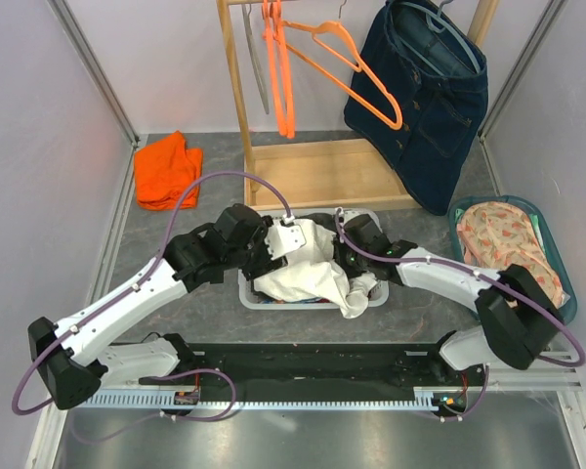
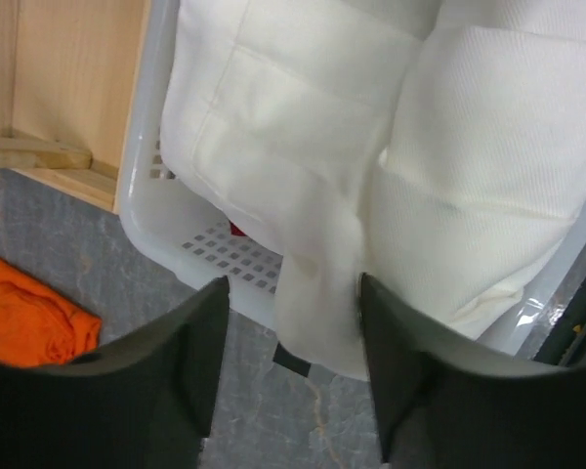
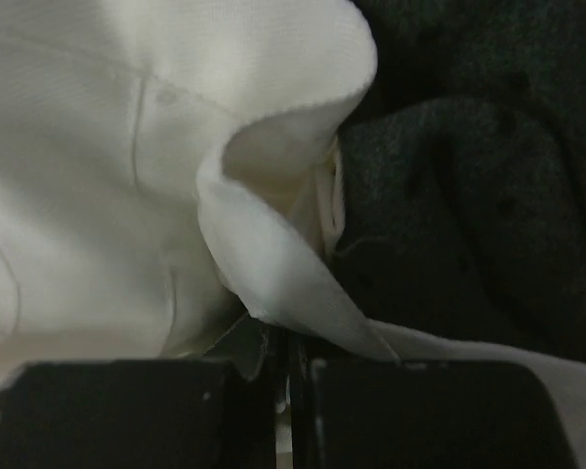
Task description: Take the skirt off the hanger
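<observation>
A white skirt (image 1: 308,264) lies bunched in a white basket (image 1: 249,298) at the table's centre, with no hanger visible in it. My left gripper (image 1: 286,234) is open; in the left wrist view (image 2: 293,285) its fingers straddle a fold of the white skirt (image 2: 371,127) hanging over the basket's rim (image 2: 156,234). My right gripper (image 1: 350,234) is shut on a fold of the white skirt (image 3: 107,147), pinched between its fingers (image 3: 288,366). A dark denim skirt (image 1: 430,107) hangs on a grey-blue hanger (image 1: 454,34) on the rack, far from both grippers.
Orange hangers (image 1: 322,49) hang on the wooden rack, whose base (image 1: 322,171) lies just behind the basket. An orange cloth (image 1: 166,168) lies at the back left. A teal basket (image 1: 559,256) with floral cloth stands at the right. Dark fabric (image 3: 469,195) lies under the white skirt.
</observation>
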`<state>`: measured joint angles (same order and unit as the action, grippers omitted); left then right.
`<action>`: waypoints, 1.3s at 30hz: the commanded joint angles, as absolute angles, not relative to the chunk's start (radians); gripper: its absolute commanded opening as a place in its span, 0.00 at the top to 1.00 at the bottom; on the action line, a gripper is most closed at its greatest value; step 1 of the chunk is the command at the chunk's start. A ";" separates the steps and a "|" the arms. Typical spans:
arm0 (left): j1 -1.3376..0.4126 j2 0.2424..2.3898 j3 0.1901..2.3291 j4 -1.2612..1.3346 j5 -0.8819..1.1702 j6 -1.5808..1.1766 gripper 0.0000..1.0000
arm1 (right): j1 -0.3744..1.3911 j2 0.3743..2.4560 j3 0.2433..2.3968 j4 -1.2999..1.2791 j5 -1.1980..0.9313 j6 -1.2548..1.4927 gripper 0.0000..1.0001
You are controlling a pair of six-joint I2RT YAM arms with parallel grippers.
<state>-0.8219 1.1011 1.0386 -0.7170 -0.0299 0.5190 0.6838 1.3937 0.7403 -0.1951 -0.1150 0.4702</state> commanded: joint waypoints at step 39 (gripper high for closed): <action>-0.821 1.131 1.186 -0.751 -0.003 0.399 0.00 | 0.675 1.302 1.896 -0.911 0.568 0.282 0.02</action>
<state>-0.8185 1.2167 1.0084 -0.6331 -0.0528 0.4587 0.7609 1.2594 1.6802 -0.8604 0.4622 0.4206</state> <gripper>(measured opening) 0.993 0.979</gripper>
